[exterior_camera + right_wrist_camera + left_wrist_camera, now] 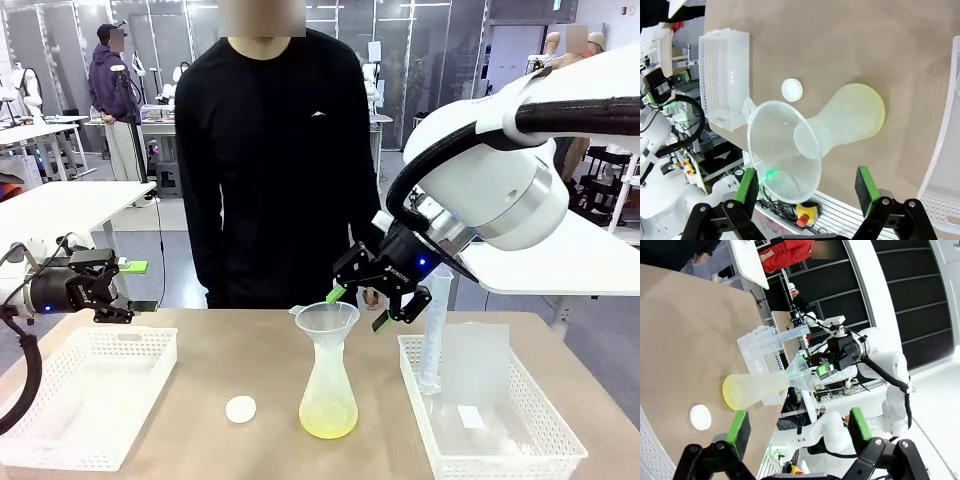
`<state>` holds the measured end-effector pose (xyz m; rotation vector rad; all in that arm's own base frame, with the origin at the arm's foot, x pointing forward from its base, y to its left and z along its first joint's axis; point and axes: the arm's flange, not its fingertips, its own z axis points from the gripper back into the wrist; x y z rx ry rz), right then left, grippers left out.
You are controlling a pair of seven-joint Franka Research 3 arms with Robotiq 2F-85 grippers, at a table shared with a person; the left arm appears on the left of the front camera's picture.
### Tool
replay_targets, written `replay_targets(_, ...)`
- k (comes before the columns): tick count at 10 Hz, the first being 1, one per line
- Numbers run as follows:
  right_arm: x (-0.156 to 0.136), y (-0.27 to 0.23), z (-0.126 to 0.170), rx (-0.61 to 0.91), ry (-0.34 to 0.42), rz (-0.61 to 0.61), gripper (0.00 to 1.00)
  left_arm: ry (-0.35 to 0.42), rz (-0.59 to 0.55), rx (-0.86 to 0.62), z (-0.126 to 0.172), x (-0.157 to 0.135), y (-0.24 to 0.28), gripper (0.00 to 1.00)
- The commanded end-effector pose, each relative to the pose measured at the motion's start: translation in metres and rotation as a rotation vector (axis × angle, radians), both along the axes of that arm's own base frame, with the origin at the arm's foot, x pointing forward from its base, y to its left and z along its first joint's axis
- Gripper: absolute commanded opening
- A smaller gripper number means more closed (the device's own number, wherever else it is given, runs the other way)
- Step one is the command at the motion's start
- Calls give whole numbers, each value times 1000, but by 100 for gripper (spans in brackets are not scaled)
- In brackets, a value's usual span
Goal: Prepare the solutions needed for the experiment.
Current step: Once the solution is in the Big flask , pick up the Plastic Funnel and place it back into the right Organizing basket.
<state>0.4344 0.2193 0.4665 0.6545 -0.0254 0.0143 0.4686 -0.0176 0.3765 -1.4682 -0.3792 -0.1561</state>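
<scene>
A frosted conical flask (328, 385) stands at the table's middle with a clear funnel (327, 318) in its neck. The solutions (328, 425) form a shallow yellow-green layer at its bottom. My right gripper (357, 308) hangs open just behind and above the funnel's rim, holding nothing. From the right wrist view I look down past my right gripper (807, 187) onto the funnel (782, 150) and flask (852, 117). My left gripper (140, 286) is open at the far left, above the left basket. In the left wrist view my left gripper (799, 425) faces the distant flask (755, 390).
A small white cap (240, 408) lies left of the flask. A white basket (85, 395) sits at the left. Another basket (490, 440) at the right holds an upright measuring cylinder (433, 330) and a frosted container. A person in black stands across the table.
</scene>
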Motion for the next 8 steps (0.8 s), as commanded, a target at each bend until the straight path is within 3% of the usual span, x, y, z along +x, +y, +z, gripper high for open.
replay_targets(1,11,8,-2,-36,28,-15,97,-5,-7,5,2,-2,1,100)
replay_targets(2,13,9,-5,-54,28,-4,97,-5,-7,5,2,-2,1,100)
replay_targets(3,16,9,-7,-52,17,-4,84,-5,-7,5,2,-2,1,100)
replay_targets(4,17,8,-8,-50,30,-11,79,-5,-7,5,2,-2,1,100)
replay_targets(5,18,8,-9,-60,27,-20,66,-5,-7,5,2,-2,1,100)
replay_targets(8,20,7,-10,-57,39,-24,42,-5,-7,5,2,-2,1,100)
